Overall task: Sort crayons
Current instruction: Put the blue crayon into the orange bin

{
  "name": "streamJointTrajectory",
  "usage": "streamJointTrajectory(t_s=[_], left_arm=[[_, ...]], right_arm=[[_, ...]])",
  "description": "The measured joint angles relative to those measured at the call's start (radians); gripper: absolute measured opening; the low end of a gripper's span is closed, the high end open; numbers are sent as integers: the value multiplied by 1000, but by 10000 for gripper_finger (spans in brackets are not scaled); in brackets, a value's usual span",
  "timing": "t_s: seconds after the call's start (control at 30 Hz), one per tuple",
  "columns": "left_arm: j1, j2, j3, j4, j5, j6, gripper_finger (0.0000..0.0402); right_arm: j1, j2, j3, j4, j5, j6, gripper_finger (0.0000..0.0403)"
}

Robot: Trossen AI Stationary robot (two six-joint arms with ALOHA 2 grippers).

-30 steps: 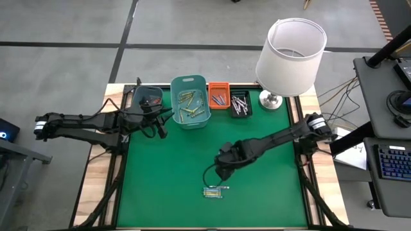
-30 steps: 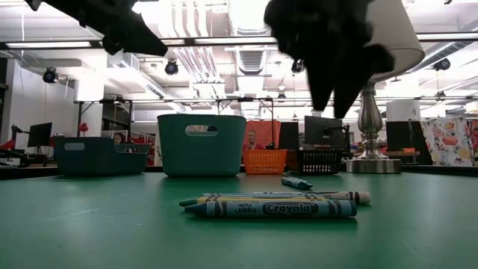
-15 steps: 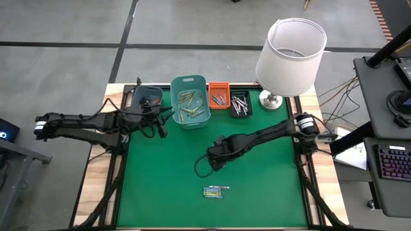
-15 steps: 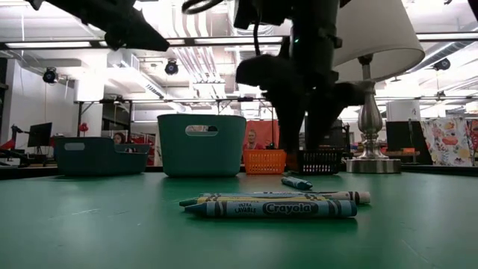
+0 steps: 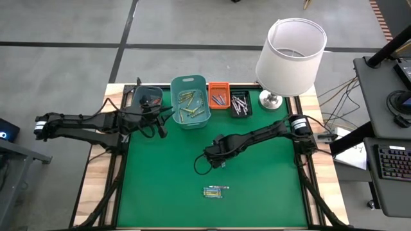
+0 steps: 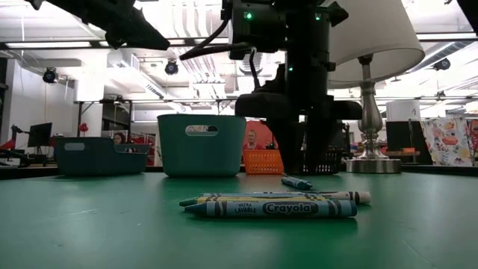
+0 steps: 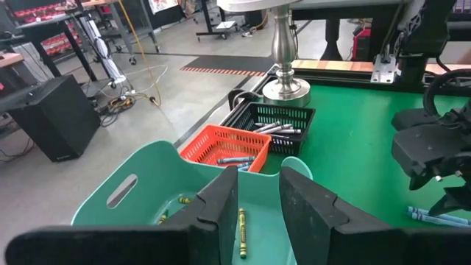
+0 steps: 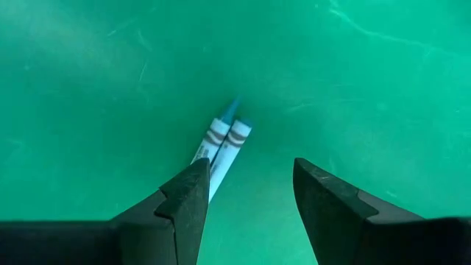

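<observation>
Right gripper [image 8: 246, 210] moved back over two blue crayons [image 8: 223, 143] | jaws spread, empty | left jaws [image 7: 257, 210] parted, empty

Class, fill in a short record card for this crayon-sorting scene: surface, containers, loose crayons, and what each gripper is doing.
surface: green mat
containers: dark teal bin, teal bin, orange basket, black basket
loose crayons: small bunch near the front edge; two blue crayons mid-mat
right gripper: open, above the blue crayons
left gripper: empty, over the teal bin
other: lamp
</observation>
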Motion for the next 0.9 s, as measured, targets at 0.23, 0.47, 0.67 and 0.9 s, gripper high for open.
streamJointTrajectory(t_s=[0.23, 0.47, 0.67, 0.9], left_arm=[[0, 0, 0, 0, 0, 0, 84], [0, 0, 0, 0, 0, 0, 84], [0, 0, 0, -1, 0, 0, 84], [0, 0, 0, -2, 0, 0, 84]], right_arm=[[0, 6, -2, 1, 29, 0, 187], [1, 6, -7, 4, 57, 9, 187], [1, 6, -19, 8, 81, 22, 187], [1, 6, -28, 12, 83, 22, 187]])
